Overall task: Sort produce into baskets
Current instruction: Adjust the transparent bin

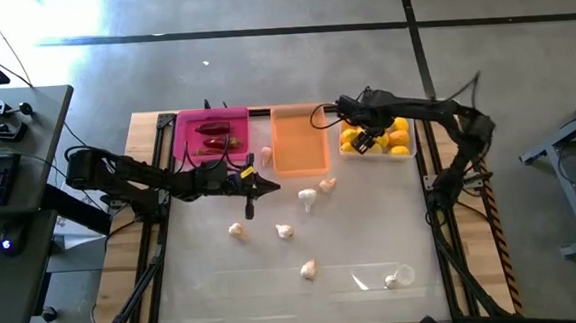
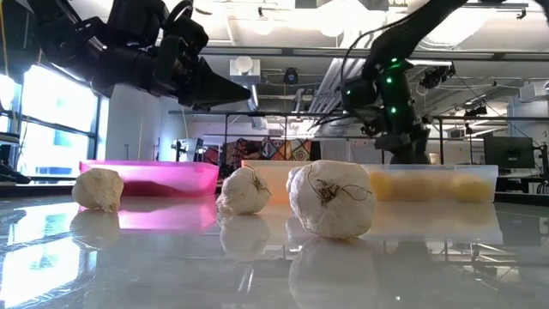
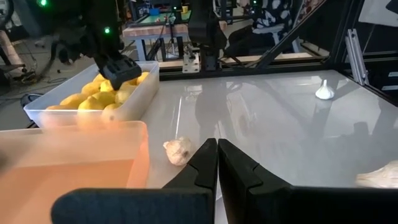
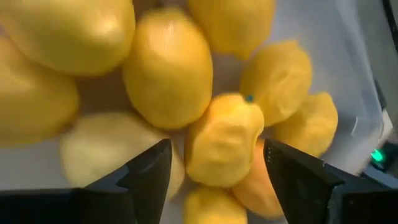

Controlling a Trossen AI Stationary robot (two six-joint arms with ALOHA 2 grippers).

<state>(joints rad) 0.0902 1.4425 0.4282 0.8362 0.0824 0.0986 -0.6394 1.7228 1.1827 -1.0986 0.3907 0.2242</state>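
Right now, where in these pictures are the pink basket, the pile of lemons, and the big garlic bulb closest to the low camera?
pink basket (image 1: 182,138): high view, on its left rim.
lemons (image 4: 166,68): right wrist view, on the middle of one lemon in the pile.
garlic bulb (image 2: 331,199): low view, on its rounded front.

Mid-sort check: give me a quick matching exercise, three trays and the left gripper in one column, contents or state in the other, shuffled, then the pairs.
Column one:
1. pink tray
2. orange tray
3. clear tray
4. left gripper

Column two:
A. holds yellow lemons, with the right gripper open above them
B. shut, holding nothing, over the table near loose garlic bulbs
C. holds dark red chili peppers
D. nothing in it

Pairs: 1-C, 2-D, 3-A, 4-B
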